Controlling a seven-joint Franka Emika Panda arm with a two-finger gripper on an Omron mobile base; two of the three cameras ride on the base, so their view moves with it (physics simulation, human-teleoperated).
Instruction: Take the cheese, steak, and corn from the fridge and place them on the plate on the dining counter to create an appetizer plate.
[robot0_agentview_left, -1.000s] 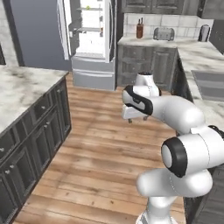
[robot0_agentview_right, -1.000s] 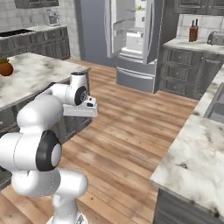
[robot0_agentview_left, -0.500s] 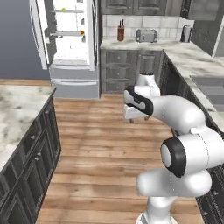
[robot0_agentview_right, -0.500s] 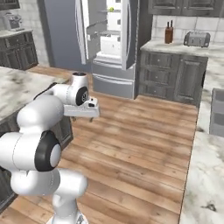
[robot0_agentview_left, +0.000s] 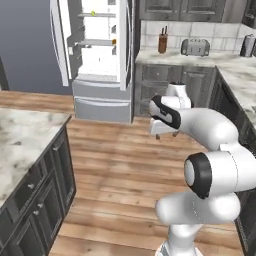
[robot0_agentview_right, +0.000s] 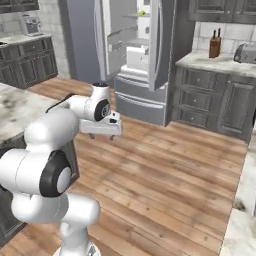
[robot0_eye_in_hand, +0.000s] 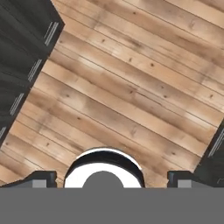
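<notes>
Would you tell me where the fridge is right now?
The fridge stands open at the far end of the wood floor, upper left in the left base view and top centre in the right base view, beside the dark cabinets carrying the knife block.

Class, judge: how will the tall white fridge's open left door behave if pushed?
The left door of the tall white fridge stands swung open, so it would probably pivot on hinges, not slide. It looks thick: likely stiff and heavy.
</notes>
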